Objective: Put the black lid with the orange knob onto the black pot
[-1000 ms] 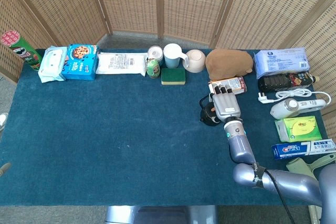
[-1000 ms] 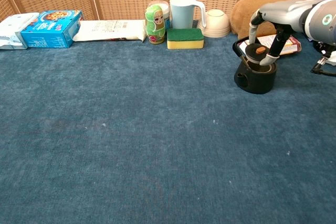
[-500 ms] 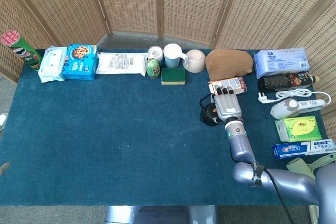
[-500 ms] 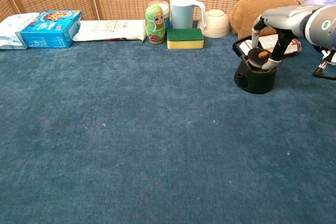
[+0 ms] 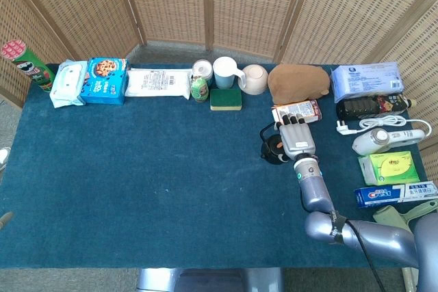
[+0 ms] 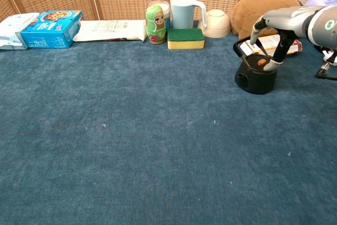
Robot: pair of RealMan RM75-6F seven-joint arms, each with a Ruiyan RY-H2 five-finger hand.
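At three o'clock on the blue cloth (image 6: 131, 146), the black lid with the orange knob (image 6: 259, 62) sits on the black pot (image 6: 256, 77); the right hand (image 6: 269, 40) arches over it, fingertips (image 6: 272, 65) at the lid's rim, grasp unclear.

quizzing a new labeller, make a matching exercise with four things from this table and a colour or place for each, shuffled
Things:
1. black pot
2. sponge
3. cookie box
4. toothpaste box

Descriptions:
A. blue, in the back row on the left
B. green on top, yellow below
C. under the right hand, lid with orange knob on it
D. at the table's right edge, near the front

Pairs: 1-C, 2-B, 3-A, 4-D
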